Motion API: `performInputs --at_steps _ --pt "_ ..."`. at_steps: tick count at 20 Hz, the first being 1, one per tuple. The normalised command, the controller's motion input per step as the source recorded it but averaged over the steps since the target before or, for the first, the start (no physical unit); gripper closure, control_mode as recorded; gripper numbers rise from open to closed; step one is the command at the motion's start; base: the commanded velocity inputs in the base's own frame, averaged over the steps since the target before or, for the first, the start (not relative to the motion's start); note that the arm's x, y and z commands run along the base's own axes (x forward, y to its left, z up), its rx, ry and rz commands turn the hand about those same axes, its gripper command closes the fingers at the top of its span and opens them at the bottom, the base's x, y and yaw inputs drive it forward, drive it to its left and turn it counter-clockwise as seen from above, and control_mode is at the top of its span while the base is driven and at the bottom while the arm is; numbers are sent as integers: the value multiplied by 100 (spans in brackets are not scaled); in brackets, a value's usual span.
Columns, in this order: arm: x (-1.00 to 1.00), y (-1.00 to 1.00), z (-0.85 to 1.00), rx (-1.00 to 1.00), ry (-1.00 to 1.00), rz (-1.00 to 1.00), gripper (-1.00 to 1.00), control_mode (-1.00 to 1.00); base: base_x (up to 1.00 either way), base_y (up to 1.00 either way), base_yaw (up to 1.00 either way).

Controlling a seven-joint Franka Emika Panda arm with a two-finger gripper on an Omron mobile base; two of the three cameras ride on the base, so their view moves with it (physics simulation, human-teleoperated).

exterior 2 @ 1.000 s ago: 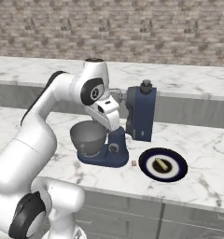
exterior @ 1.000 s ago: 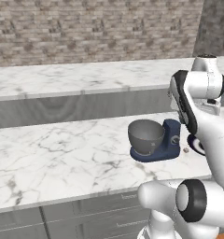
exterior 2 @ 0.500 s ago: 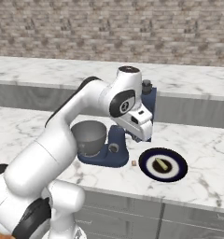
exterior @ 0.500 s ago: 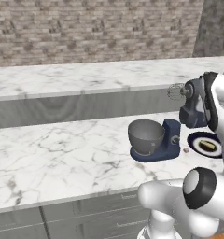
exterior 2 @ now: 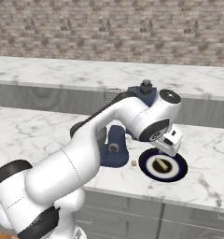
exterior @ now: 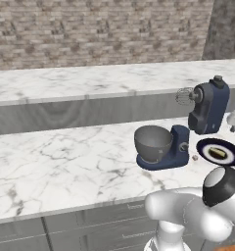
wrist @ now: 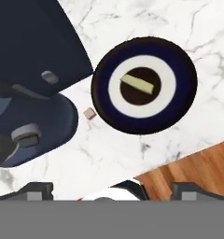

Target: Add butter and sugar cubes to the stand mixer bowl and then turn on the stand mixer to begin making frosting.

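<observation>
While the jaws stood wide and empty above the plate [wrist: 144, 56] at upper right, we judged it best to centre over the butter [wrist: 137, 83] before descending, the stand mixer bowl [exterior: 152, 142] waiting mid-frame in the left base view.

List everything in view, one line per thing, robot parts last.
stand mixer: one, navy blue, head tilted up, on the front counter.
stand mixer bowl: one, dull grey, on the mixer's base.
plate: one, dark blue and white, right of the mixer.
butter stick: one, pale yellow, on the plate's centre.
sugar cube: one, tan, on the counter between mixer base and plate.
counter: white marble.
gripper: one, open, above the plate.
</observation>
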Motion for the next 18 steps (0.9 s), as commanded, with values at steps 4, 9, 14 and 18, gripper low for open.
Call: performInputs --at_steps 4,9,14,18 --pt "0 -59 -28 0 -5 22 -100 -100 0 0 0" --pt "0 -51 -22 0 0 29 -100 -100 0 0 0" --pt "0 -24 -21 0 -6 41 -100 -100 0 0 0" --pt "0 0 -20 0 -25 34 -100 -100 0 0 0"
